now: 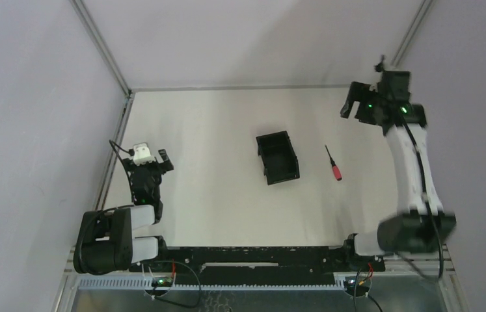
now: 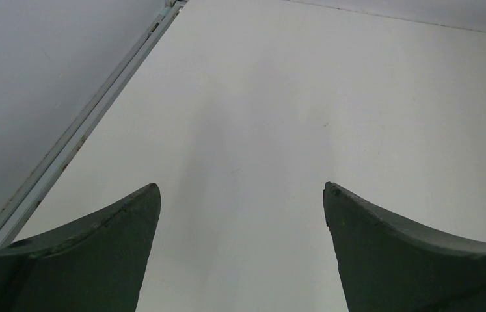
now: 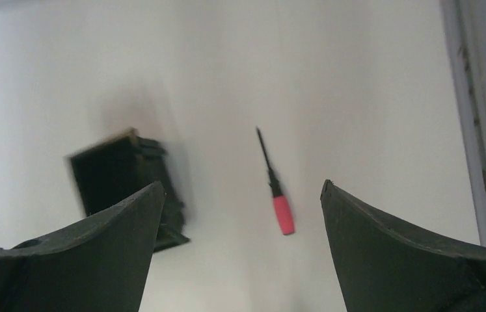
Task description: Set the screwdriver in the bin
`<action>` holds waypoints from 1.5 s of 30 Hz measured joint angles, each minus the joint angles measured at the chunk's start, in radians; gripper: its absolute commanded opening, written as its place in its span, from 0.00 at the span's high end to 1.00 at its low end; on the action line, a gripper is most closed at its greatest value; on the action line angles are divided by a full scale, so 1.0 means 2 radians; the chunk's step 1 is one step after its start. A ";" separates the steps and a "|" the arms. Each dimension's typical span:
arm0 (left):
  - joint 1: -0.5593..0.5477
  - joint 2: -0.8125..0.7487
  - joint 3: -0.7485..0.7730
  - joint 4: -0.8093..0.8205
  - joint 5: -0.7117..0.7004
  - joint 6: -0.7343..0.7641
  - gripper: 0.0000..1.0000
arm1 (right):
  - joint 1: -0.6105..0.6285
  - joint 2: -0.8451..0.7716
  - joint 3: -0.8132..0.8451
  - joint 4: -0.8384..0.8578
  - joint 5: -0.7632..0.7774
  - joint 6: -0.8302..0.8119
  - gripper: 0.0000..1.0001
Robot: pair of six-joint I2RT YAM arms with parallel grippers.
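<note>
Task state: not started in effect. The screwdriver (image 1: 334, 164) lies flat on the desk (image 1: 214, 195), to the right of the bin (image 1: 272, 135) and clear of it, with bare desk between. Red handle points near, dark shaft points far. The bin stands upright around mid-desk, open top up, and nothing shows inside it.

Right arm: reaches out to the far right of the desk, raised above the surface, beyond the screwdriver's tip. Judgement: this is an approach pose. The arm is held high so that its wrist camera takes in both screwdriver (image 3: 276, 188) and bin (image 3: 123, 175) before descent. The tool lies on this arm's side, so the pick falls to it.

Right fingers (image 3: 116, 247): spread wide, holding nothing, touching nothing. In the wrist view the screwdriver sits in the gap between them, closer to the right finger. That view is a little blurred.

Left arm: folded back at the near left, well apart from both objects. Judgement: parked out of the way. Left fingers (image 2: 396, 247): also spread wide and empty, with only bare desk in their view.

Next, as I judge it: lower over the handle and close across its width, since the thin shaft offers little to grip.
</note>
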 measured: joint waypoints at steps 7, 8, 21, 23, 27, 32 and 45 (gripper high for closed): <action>0.000 0.000 0.000 0.000 0.000 0.000 0.00 | 0.026 0.250 -0.003 -0.068 0.056 -0.032 0.11; 0.000 0.000 0.000 0.000 0.000 0.000 0.00 | 0.030 0.268 -0.013 -0.070 0.060 -0.034 0.13; 0.000 0.000 0.000 0.000 0.000 0.000 0.00 | 0.076 0.374 -0.050 -0.055 0.091 -0.055 0.96; 0.000 0.000 0.000 0.000 0.000 0.000 0.00 | 0.080 0.373 -0.050 -0.056 0.099 -0.061 1.00; 0.000 0.000 0.000 0.000 0.000 0.000 0.00 | 0.080 0.374 -0.043 -0.066 0.113 -0.061 1.00; 0.000 0.000 0.000 0.000 0.000 0.000 0.00 | 0.079 0.372 0.020 -0.124 0.133 -0.062 1.00; 0.000 0.000 0.000 0.000 0.000 0.000 0.00 | 0.085 0.315 0.244 -0.307 0.137 -0.017 1.00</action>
